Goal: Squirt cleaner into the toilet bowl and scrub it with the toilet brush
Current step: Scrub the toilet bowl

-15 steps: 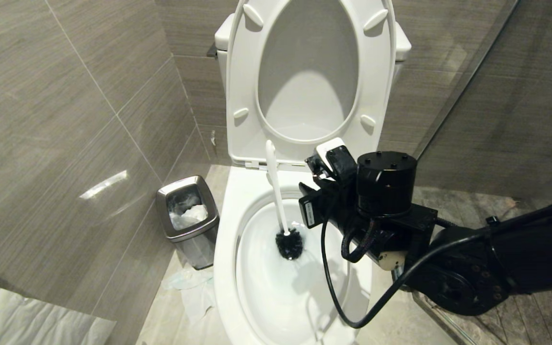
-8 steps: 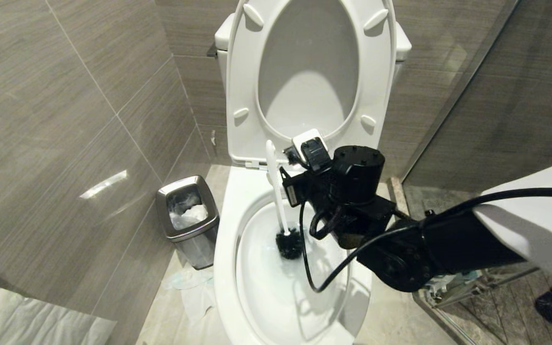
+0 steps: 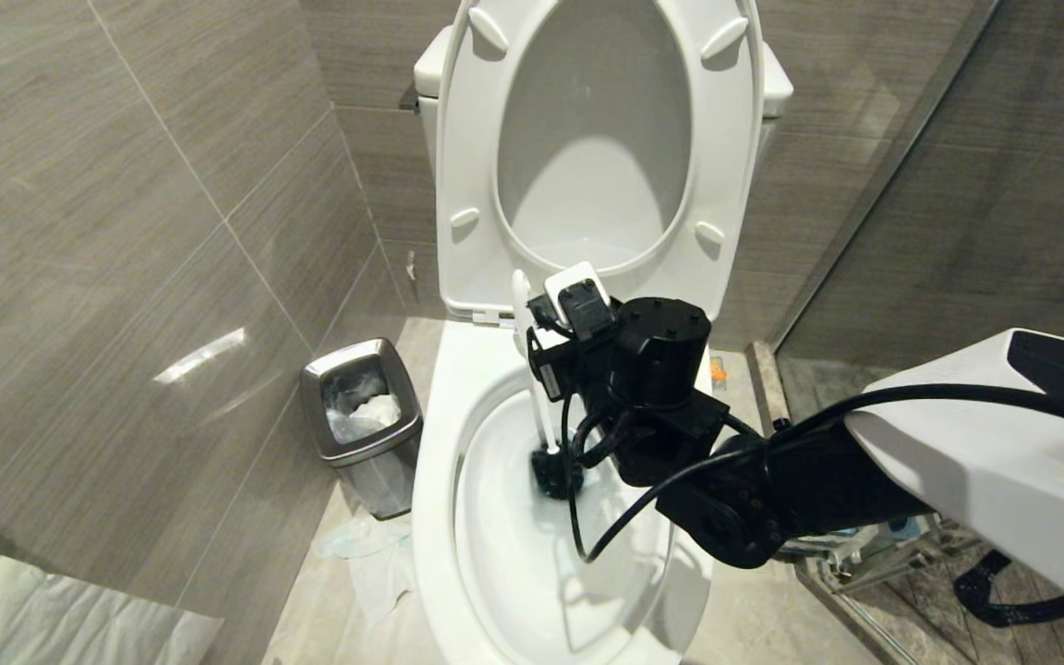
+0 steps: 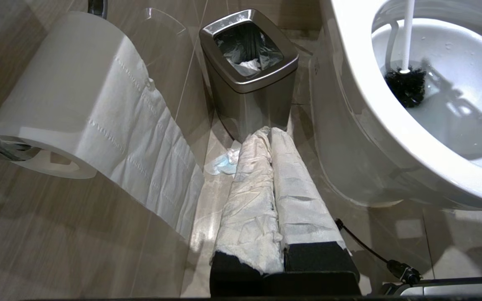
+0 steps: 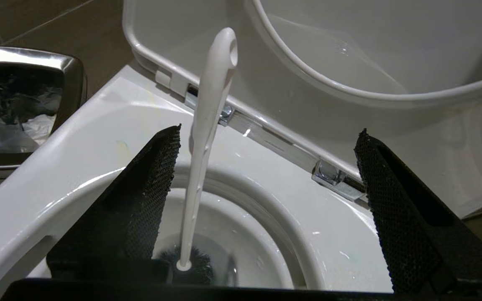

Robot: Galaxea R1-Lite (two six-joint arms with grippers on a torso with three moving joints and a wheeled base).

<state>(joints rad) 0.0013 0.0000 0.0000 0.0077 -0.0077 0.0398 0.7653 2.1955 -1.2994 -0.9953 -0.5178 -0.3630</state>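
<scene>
The right gripper [image 5: 266, 192], jaws wide apart, straddles the toilet brush [image 5: 201, 138] leaning in the toilet bowl [image 3: 458, 388]; the handle looks light, stiff and slippery, best gripped mid-handle.

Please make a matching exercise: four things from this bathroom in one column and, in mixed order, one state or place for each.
1. brush
2. bin
3. right gripper
4. left gripper

a. shut, wrapped in paper
b. head down in the toilet bowl
c. open, handle between its fingers
d. on the floor beside the toilet

Pairs: 1-b, 2-d, 3-c, 4-a
</scene>
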